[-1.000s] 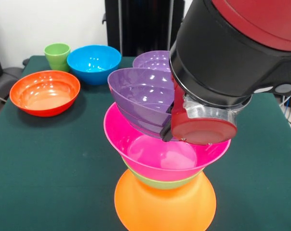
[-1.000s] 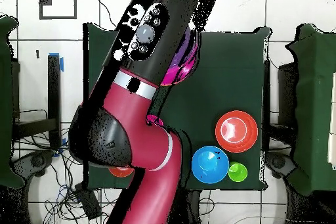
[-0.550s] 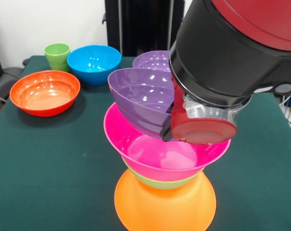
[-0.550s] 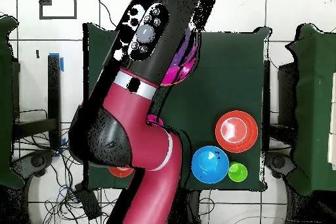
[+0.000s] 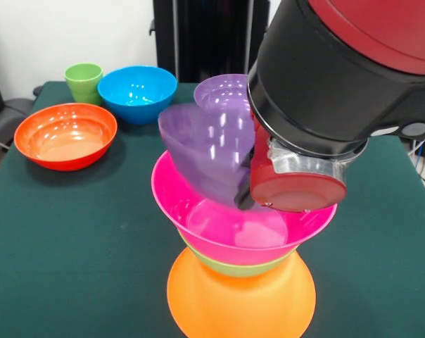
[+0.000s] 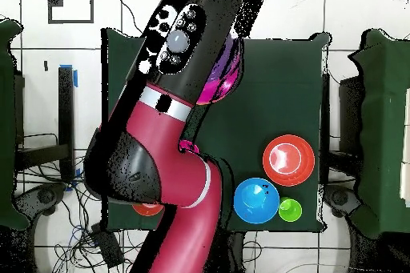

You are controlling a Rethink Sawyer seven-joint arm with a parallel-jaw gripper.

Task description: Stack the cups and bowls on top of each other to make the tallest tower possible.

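The tower stands near the front edge: an upturned orange bowl (image 5: 240, 299), a green bowl (image 5: 233, 266) and a wide pink bowl (image 5: 219, 225) on top. A purple bowl (image 5: 205, 151) hangs steeply tilted and blurred over the pink bowl's left half, its right rim at my gripper (image 5: 244, 190). The red wrist housing hides how the gripper stands. A second purple bowl (image 5: 223, 88) shows behind it. The light-green cup (image 5: 84, 81), a blue bowl (image 5: 137, 91) and a red-orange bowl (image 5: 65, 135) sit at the far left. From overhead, the arm covers most of the tower; only the pink bowl's rim (image 6: 218, 86) and a strip of the purple bowl show.
The green cloth table (image 5: 72, 246) ends close in front of the tower. Overhead, the red-orange bowl (image 6: 288, 159), blue bowl (image 6: 256, 199) and cup (image 6: 289, 209) cluster at the lower right. A small magenta bowl (image 6: 186, 148) and another red-orange bowl (image 6: 148, 206) peek out beside the arm.
The purple bowl has tipped more steeply and shifted slightly right and down, now blurred with motion. The arm has stayed in place.
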